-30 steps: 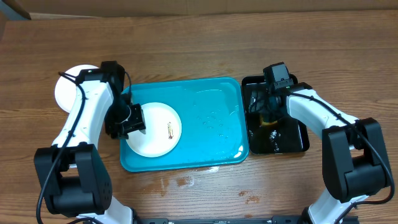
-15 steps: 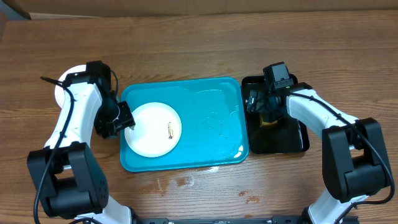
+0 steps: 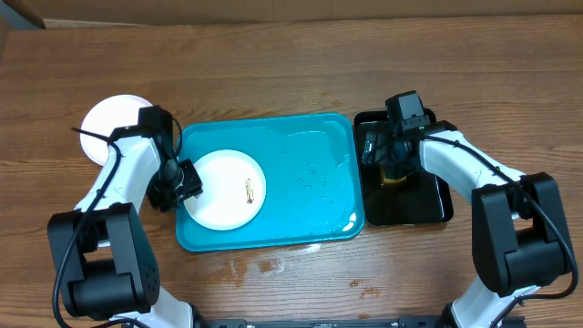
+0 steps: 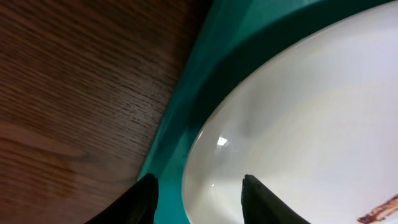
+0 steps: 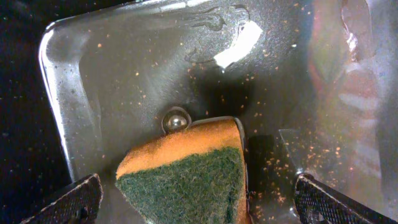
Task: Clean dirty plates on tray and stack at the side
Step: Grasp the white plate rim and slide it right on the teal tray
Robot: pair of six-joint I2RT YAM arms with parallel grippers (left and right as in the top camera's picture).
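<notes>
A white plate with a small brown smear lies in the left half of the turquoise tray. My left gripper is open, its fingers straddling the plate's left rim next to the tray's left wall. Another white plate sits on the table at the far left. My right gripper is open over the black tray, with an orange sponge with a green scrub face between its fingers. The yellow-green plate is out of view.
A small bubble and a white glare of light show in the wet black tray. Water drops sit on the right half of the turquoise tray and on the wooden table in front of it.
My left gripper shifted slightly to the left and came down at the plate's left rim. The right arm has not moved.
</notes>
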